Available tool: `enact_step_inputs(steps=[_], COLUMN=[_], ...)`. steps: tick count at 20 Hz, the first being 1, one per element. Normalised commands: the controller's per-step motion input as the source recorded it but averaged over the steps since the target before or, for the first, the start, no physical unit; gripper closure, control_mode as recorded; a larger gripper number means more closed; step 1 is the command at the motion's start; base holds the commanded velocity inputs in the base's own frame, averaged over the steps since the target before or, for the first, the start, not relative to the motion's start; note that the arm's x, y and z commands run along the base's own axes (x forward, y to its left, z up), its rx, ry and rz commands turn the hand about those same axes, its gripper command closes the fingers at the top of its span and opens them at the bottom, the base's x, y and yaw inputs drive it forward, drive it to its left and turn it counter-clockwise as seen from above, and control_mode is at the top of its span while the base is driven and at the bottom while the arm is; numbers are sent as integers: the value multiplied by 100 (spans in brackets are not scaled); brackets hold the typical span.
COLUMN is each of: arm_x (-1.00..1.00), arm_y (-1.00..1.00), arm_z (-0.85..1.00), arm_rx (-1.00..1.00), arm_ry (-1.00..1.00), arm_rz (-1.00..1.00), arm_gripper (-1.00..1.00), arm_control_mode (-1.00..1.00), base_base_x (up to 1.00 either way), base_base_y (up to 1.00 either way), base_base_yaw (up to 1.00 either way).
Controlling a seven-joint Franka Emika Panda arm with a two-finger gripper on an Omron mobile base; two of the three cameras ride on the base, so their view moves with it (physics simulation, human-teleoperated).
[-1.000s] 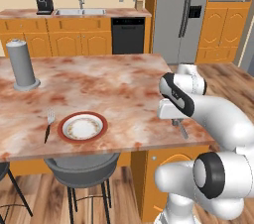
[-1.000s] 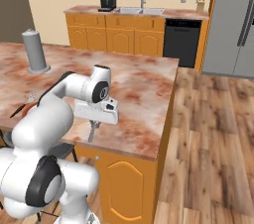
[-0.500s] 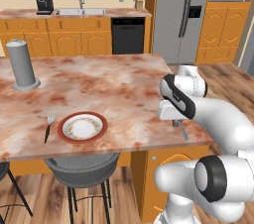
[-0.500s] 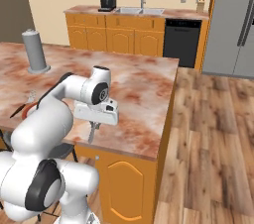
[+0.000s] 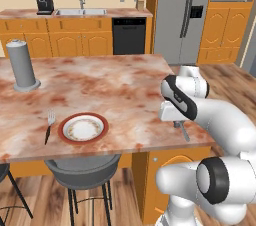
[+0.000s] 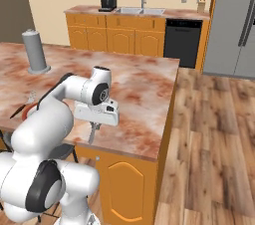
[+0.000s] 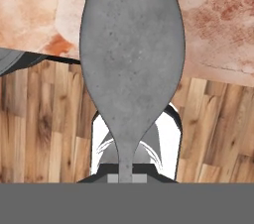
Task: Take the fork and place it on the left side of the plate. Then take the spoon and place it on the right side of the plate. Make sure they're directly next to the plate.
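While the fork [image 5: 49,124] is lying just left of the plate [image 5: 83,128] on the near left part of the counter [image 5: 110,87], the gripper [image 5: 179,124] is clamping the spoon [image 5: 181,130] by its handle, jaws closed on it, near the counter's near right edge, well apart from the plate, bowl [image 7: 132,49] pointing up.

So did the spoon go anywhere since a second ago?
No. The spoon hangs from the shut gripper at the same spot over the counter's near right edge, far from the plate.
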Motion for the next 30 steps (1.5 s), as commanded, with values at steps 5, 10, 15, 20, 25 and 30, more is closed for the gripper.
enact_step_inputs(steps=[5,10,15,20,25,30], arm_x=[0,-1,-8,44,50,58], arm_y=[0,0,34,98,77,35], arm_z=[0,0,-3,0,0,-1], arm_rx=[0,0,1,0,1,0], arm_ry=[0,-2,-3,-8,-3,0], arm_rz=[0,0,-14,-25,-23,-16], arm_gripper=[100,100,100,100,100,100], arm_control_mode=[-100,-100,-100,-100,-100,-100], base_base_x=[0,0,0,0,0,0], base_base_y=[0,0,0,0,0,0], base_base_yaw=[0,0,0,0,0,0])
